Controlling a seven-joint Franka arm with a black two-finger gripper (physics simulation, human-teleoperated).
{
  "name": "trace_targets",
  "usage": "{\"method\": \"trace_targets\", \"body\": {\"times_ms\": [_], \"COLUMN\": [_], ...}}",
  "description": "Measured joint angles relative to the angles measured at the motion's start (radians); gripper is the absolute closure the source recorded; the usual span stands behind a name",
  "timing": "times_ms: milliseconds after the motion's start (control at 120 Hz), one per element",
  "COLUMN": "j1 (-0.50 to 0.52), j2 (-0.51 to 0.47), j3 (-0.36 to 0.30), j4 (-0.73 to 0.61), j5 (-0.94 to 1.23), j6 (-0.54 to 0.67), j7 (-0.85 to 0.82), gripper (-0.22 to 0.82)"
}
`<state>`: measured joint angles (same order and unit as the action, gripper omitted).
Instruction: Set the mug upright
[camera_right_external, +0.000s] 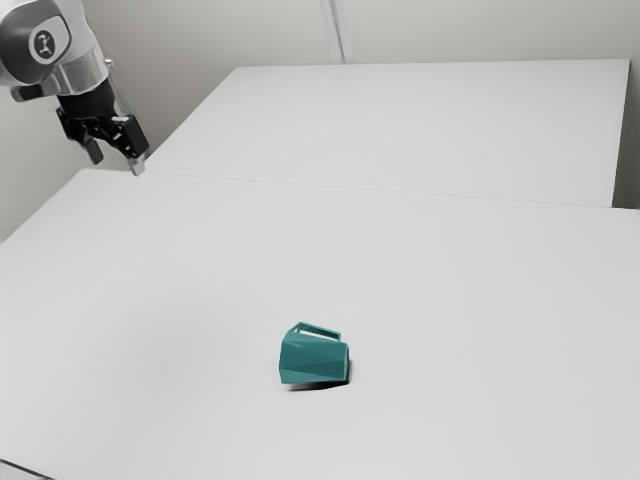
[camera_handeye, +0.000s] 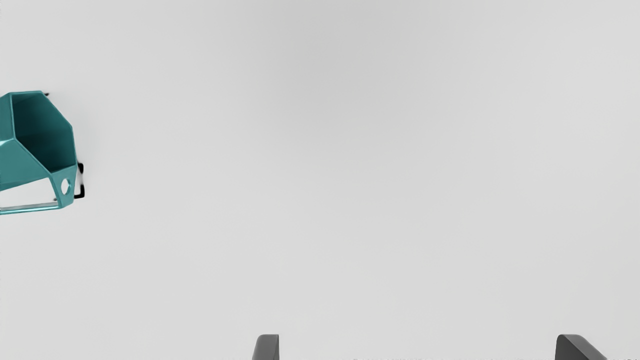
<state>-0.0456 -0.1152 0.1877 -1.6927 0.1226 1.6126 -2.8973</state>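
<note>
My gripper (camera_right_external: 117, 165) hangs at the upper left of the exterior view, well apart from the mug. A teal faceted mug (camera_right_external: 315, 359) lies on its side on the white table, its handle up toward the far side in that view. In the wrist view the mug (camera_handeye: 30, 155) is cut off by the picture's edge; its dark hollow mouth and part of the handle show. The gripper (camera_handeye: 417, 347) is open there, its fingertips wide apart with nothing between them.
The white table (camera_right_external: 180, 300) spreads around the mug. Behind it in the exterior view is another white flat surface (camera_right_external: 420, 125), with a pale wall beyond. A thin dark line (camera_right_external: 25, 469) crosses the exterior view's lower left corner.
</note>
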Motion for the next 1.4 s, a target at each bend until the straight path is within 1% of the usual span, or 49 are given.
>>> {"method": "trace_targets", "body": {"times_ms": [175, 333, 425, 592, 708, 800, 892, 1050, 1183, 1267, 1400], "j1": [0.003, -0.017, -0.018, 0.006, 0.009, 0.027, 0.040, 0.049, 0.035, 0.018, 0.013], "j2": [-0.013, -0.059, -0.091, -0.089, -0.059, 0.006, 0.057, 0.120, 0.181, 0.204, 0.232], "j3": [-0.007, -0.016, -0.015, -0.014, -0.014, -0.014, -0.017, -0.057, -0.083, -0.102, -0.112], "j4": [-0.017, -0.096, -0.174, -0.316, -0.428, -0.479, -0.503, -0.532, -0.538, -0.539, -0.551], "j5": [-0.001, -0.024, -0.127, -0.353, -0.499, -0.593, -0.658, -0.715, -0.784, -0.836, -0.932], "j6": [0.005, 0.021, 0.028, 0.035, 0.057, 0.080, 0.098, 0.149, 0.194, 0.220, 0.246], "j7": [0.000, 0.000, 0.000, 0.000, 0.000, 0.000, 0.000, 0.000, 0.000, 0.000, 0.000], "gripper": [0.00, 0.00, 0.00, 0.00, 0.00, 0.00, 0.00, 0.00, 0.00, 0.00, 0.00]}}
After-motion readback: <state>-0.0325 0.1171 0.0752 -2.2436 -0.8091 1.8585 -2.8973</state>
